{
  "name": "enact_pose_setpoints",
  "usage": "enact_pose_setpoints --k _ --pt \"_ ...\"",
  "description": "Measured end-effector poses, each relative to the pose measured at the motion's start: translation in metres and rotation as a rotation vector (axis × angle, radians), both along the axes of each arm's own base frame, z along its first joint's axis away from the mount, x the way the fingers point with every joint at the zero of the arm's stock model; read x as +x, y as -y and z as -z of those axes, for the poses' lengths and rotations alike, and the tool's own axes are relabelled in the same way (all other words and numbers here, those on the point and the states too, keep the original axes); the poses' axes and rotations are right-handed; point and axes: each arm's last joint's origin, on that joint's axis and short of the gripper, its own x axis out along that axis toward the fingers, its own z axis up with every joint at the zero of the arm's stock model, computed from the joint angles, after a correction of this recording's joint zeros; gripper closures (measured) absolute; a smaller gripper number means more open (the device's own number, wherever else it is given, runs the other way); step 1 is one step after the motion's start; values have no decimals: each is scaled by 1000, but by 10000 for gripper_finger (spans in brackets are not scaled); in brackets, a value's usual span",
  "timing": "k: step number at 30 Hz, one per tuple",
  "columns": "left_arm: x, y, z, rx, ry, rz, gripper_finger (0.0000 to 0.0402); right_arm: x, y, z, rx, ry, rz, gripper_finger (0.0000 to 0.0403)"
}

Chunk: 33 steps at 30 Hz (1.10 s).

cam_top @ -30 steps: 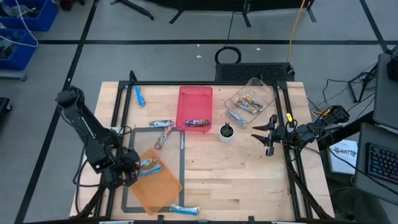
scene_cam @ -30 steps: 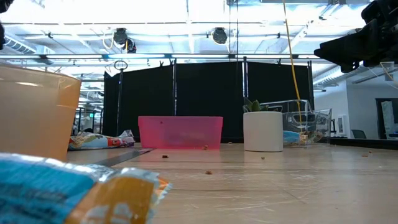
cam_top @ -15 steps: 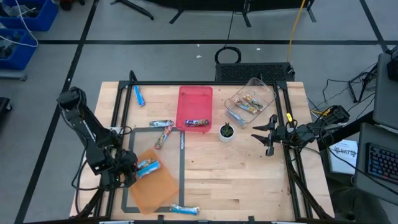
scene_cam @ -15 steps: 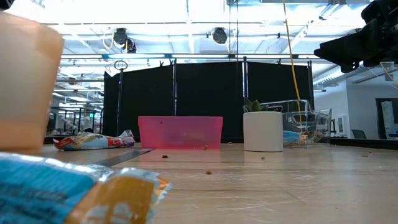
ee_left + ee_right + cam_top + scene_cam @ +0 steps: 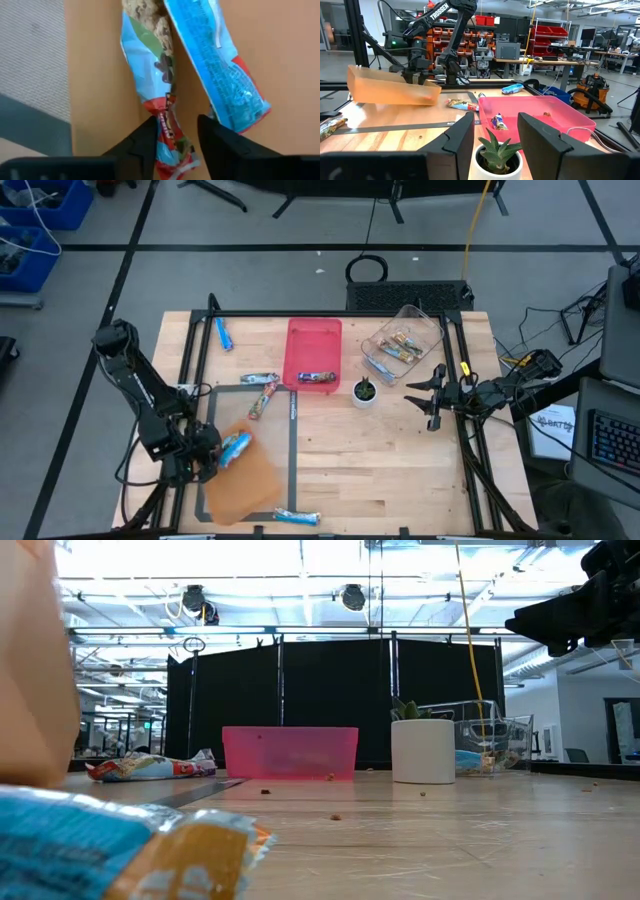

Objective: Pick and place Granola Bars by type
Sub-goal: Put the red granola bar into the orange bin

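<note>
The left gripper (image 5: 212,455) hung over blue bars (image 5: 236,446) in the orange tray (image 5: 250,485) near the tabletop's front-left corner, jaws parted, holding nothing. Light, crinkly and slippery, they likely suit a mid-wrapper pinch. The right gripper (image 5: 428,396) waited open at the right edge.

We see pale wood-grain surface (image 5: 380,470), translucent orange tray (image 5: 245,480) holding bright blue bars with red ends (image 5: 215,60), pink bin (image 5: 313,350), clear bin (image 5: 405,340) of tan and gold bars, white cup (image 5: 423,751) with green plant, dark tool (image 5: 434,398)
</note>
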Motion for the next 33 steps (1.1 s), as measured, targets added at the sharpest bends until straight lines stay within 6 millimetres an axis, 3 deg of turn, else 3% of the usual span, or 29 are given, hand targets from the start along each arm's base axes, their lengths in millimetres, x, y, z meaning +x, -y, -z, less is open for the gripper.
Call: enact_pose_setpoints --k 7,16,23,33 --pt "4 7 -11 -27 18 26 219 0 0 0 0 0 0 261" --pt "25 5 -33 -38 68 54 216 0 0 0 0 0 0 261" --pt "44 -12 -75 44 97 125 215 0 0 0 0 0 0 261" --pt "83 -62 -153 238 214 68 215 0 0 0 0 0 0 261"
